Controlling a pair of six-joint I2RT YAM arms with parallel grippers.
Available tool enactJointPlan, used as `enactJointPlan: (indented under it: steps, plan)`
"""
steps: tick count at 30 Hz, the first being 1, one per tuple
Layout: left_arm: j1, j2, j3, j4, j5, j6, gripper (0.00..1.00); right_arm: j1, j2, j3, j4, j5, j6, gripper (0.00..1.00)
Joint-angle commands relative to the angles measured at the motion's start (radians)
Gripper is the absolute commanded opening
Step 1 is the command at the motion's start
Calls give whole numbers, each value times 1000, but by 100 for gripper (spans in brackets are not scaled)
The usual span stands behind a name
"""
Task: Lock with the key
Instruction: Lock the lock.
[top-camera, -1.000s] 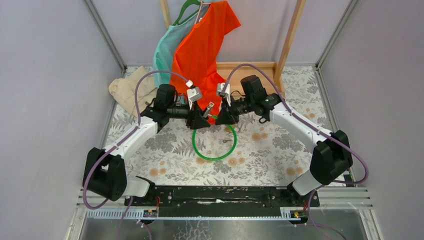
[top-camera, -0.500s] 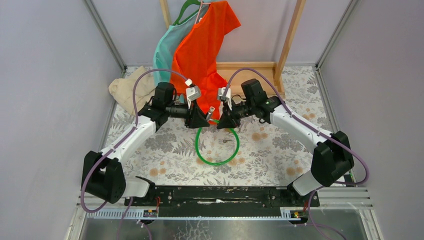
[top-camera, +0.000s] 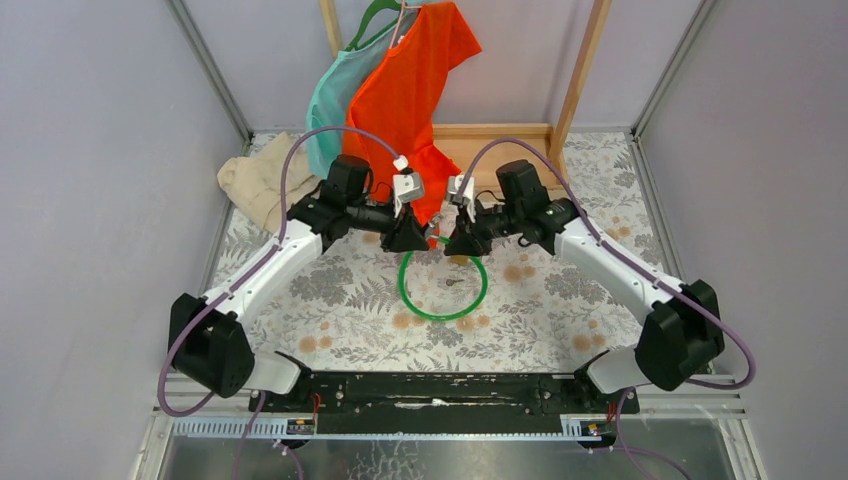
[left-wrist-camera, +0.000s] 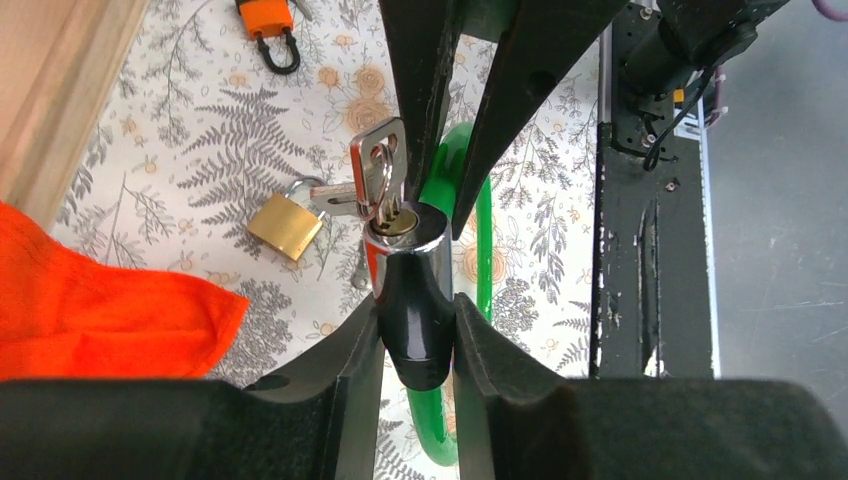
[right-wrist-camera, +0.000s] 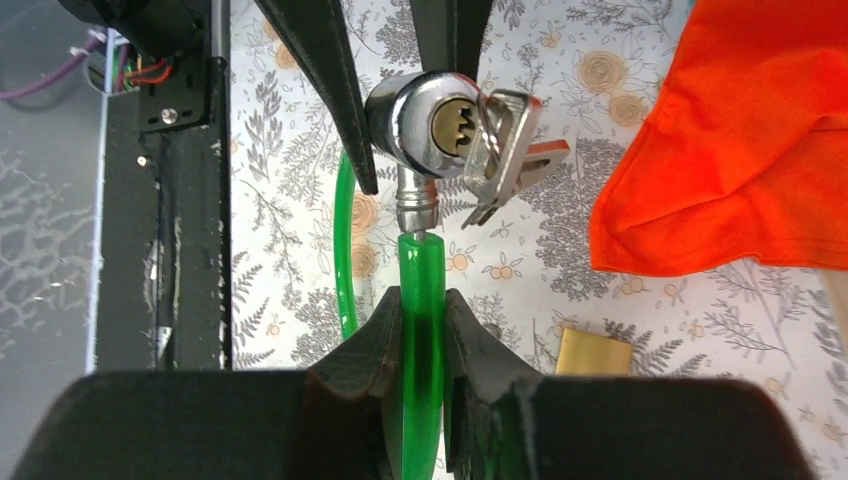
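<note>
While left claw (left-wrist-camera: 417, 305) clamps lock barrel (left-wrist-camera: 402, 252), right claw (right-wrist-camera: 420, 300) pinches green cable (right-wrist-camera: 418, 262).

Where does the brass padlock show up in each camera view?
Top external: brass padlock near centre, inside the far edge of the green cable loop.
Left wrist: brass padlock left of centre, on the tablecloth.
Right wrist: brass padlock lower right.
Shared landmark: the green cable.
</note>
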Motion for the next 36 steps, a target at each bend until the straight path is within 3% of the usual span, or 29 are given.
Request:
enactJointPlan:
  steps: [1,6,12,20,26,36]
  plan:
    - [-78,27,51,-33,9,124,5,19,-99,-21,131,-9,-123,0]
    - [-124,43,73,-30,-45,210,4,16,-159,-114,159,24,-255,1]
    - [-167,45,54,-29,-76,229,4,16,-197,-178,167,21,-303,3]
    - [-200,22,-9,56,-94,151,3,14,-239,-243,186,44,-235,22]
    - [-200,1,-33,102,-121,108,0,-13,-253,-246,202,49,-161,30]
    - [-200,-17,-46,116,-178,94,0,-40,-267,-202,90,60,-143,59]
